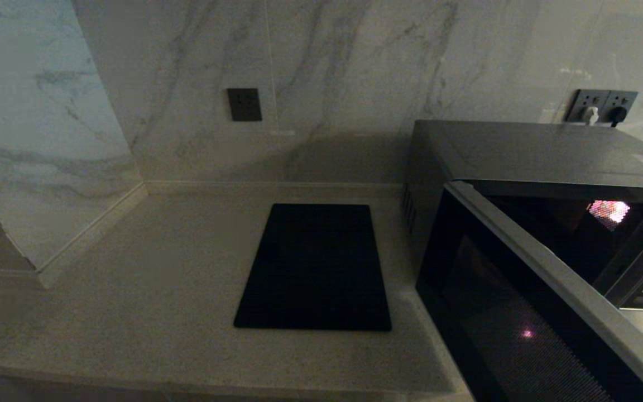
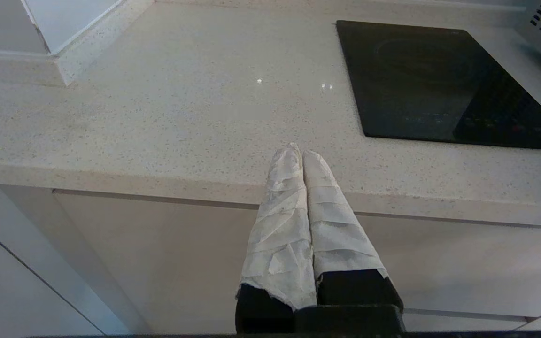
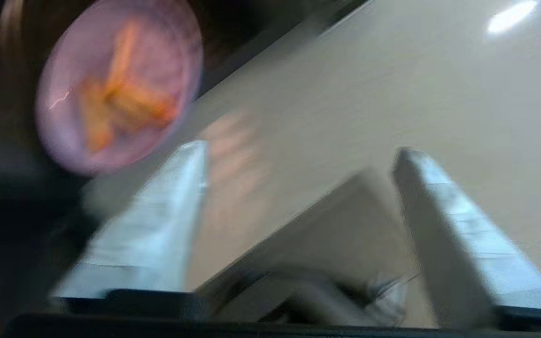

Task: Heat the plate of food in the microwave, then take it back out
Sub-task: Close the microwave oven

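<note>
Here, nearest the worktop's [image 2: 167, 108] front edge, the left end effector [image 2: 302, 157] hangs clenched on nothing. The right end effector [image 3: 298, 159] is released, its fingers wide apart. Beyond it the plate of food [image 3: 120, 89], round, pale lilac, carries crossed orange-tan sticks inside the microwave [image 1: 522, 151], a dark grey box at the worktop's right end, its black glass door [image 1: 500, 312] swung open.
</note>
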Tool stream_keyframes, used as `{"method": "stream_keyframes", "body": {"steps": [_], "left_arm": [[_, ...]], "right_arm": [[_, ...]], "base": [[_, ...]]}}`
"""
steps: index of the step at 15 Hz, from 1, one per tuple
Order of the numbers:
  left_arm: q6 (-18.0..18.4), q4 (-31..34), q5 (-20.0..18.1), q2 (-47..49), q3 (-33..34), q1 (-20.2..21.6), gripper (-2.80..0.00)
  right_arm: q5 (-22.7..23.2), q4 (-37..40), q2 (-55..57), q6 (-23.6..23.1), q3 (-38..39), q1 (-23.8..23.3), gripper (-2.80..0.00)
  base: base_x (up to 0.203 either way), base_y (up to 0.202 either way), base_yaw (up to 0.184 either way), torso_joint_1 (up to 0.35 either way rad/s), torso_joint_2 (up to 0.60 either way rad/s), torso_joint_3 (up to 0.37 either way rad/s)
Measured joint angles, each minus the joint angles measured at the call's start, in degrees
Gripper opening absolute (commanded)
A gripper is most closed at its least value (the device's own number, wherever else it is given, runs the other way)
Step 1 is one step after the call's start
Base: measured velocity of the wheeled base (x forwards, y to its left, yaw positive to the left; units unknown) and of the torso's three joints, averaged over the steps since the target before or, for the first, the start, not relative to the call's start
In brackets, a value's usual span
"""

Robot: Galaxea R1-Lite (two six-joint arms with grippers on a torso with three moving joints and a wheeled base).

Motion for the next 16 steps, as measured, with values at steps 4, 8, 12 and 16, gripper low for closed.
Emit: {"method": "stream_keyframes", "body": {"steps": [4, 8, 12, 16], "left_arm": [[0.0, 0.0, 0.0, 0.0, 0.0, 0.0, -2.80], [0.0, 0.0, 0.0, 0.0, 0.0, 0.0, -2.80], [0.0, 0.0, 0.0, 0.0, 0.0, 0.0, -2.80], [0.0, 0.0, 0.0, 0.0, 0.0, 0.0, -2.80]], "right_arm": [[-6.2, -0.1, -5.7, -3.6, -3.6, 0.0, -2.80], [-5.7, 0.8, -8.7, -6.3, -10.4, 1.7, -2.80], [-6.1, 4.8, -9.0, -7.5, -20.5, 8.6, -2.80], [-7.8, 20.5, -6.7, -6.8, -37.9, 22.1, -2.80]], "base": [[0.000, 0.000, 0.000, 0.000, 0.00, 0.000], [0.000, 0.000, 0.000, 0.000, 0.00, 0.000], [0.000, 0.000, 0.000, 0.000, 0.00, 0.000], [0.000, 0.000, 0.000, 0.000, 0.00, 0.000]]}}
